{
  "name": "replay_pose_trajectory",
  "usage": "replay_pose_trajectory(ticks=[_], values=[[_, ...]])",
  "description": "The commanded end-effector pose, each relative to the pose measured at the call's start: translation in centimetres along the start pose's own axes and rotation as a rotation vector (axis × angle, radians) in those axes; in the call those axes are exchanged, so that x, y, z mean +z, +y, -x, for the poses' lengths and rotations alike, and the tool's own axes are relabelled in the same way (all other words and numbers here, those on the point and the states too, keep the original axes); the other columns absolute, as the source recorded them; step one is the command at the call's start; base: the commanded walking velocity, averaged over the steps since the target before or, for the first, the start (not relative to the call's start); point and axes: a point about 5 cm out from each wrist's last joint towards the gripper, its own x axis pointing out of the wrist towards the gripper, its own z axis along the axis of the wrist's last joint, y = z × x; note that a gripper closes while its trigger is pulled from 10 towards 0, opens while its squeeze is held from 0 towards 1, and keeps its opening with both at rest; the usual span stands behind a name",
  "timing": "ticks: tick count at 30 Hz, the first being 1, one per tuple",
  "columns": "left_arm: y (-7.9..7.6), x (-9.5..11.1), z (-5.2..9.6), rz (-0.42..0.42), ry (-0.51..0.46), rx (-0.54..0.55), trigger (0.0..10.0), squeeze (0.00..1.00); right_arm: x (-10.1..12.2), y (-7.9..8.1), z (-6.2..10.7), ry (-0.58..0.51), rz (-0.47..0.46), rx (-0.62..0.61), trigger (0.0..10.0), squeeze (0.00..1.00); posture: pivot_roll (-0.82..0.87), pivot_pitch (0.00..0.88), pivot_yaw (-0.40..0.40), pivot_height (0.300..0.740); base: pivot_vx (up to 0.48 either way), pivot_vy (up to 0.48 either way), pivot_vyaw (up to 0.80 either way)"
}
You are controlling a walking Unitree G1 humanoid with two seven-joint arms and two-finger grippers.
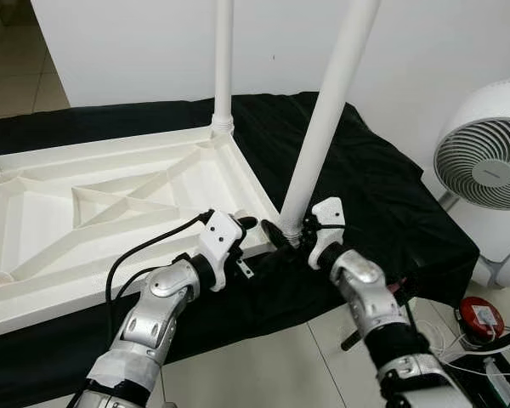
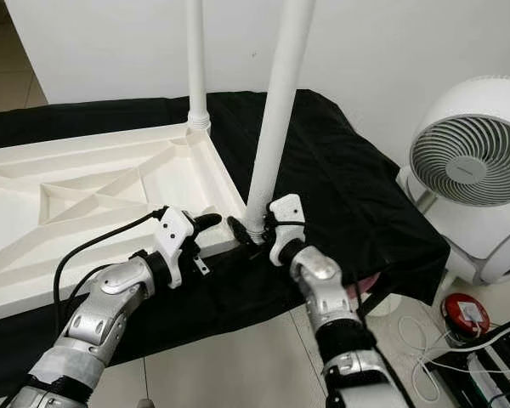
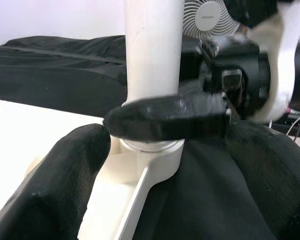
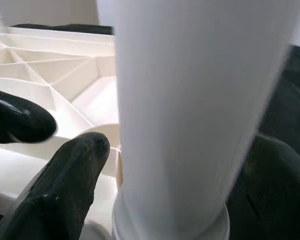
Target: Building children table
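Black cloth (image 1: 365, 187) covers the bench; right gripper (image 1: 291, 233) fingers stand open around the near table leg (image 1: 327, 110) at its socket on the upturned tabletop (image 1: 110, 212), left gripper (image 1: 246, 224) fingers spread beside it.

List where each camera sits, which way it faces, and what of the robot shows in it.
Left eye view: on the head, looking down at the upturned tabletop; both silver arms show.
Right eye view: same scene, beside it; fan at right.
Left wrist view: along the left gripper toward the near leg; right gripper beyond.
Right wrist view: along the right gripper's fingers, close on that leg.
Shared: the near leg's base.
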Motion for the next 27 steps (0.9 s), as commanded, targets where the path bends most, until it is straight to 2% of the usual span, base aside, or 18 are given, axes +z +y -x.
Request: replay_pose_trajectory(ticks=[1,6,7,8,20,21,23,25,27], values=[[0.0,-0.1,0.2,-0.031,0.019,0.016,10.0,0.00,0.0,-0.2,-0.3,0.027,0.041,0.076,10.0,0.00,-0.02,0.000,-0.049,0.740,0.000,0.000,0.00],[0.0,-0.1,0.2,-0.048,0.023,0.007,10.0,0.00,0.0,-0.5,-0.5,0.041,0.053,0.104,10.0,0.00,-0.02,0.000,-0.050,0.740,0.000,0.000,0.00],[0.0,-0.1,0.2,-0.057,0.020,0.013,10.0,0.00,0.0,-0.6,-0.6,0.049,0.061,0.111,4.6,0.00,-0.01,0.000,-0.053,0.740,0.000,0.000,0.00],[-0.1,-0.1,0.3,-0.057,0.018,0.015,10.0,0.00,-0.1,-0.6,-0.7,0.057,0.066,0.120,0.0,0.00,-0.01,0.000,-0.053,0.740,0.000,0.000,0.00],[-0.4,-0.2,0.7,-0.030,0.032,-0.006,10.0,0.00,-0.9,-0.5,-0.5,0.067,0.046,0.145,0.0,0.00,0.00,0.000,-0.055,0.740,0.000,0.000,0.00],[-0.5,-0.3,0.8,-0.036,0.037,-0.017,10.0,0.00,-1.1,-0.5,-0.5,0.066,0.033,0.126,10.0,0.00,0.00,0.000,-0.054,0.740,0.000,0.000,0.00],[-0.7,-0.4,0.9,-0.041,0.041,-0.028,10.0,0.00,-1.3,-0.4,-0.4,0.055,-0.003,0.061,10.0,0.00,0.00,0.000,-0.053,0.740,0.000,0.000,0.00],[-0.7,-0.4,0.9,-0.041,0.041,-0.028,10.0,0.00,-1.3,-0.4,-0.4,0.055,-0.003,0.061,10.0,0.00,0.00,0.000,-0.053,0.740,0.000,0.000,0.00],[-0.7,-0.4,0.9,-0.044,0.043,-0.029,10.0,0.00,-1.6,-0.3,-0.5,0.062,-0.029,-0.020,10.0,0.00,0.00,0.000,-0.054,0.740,0.000,0.000,0.00]])
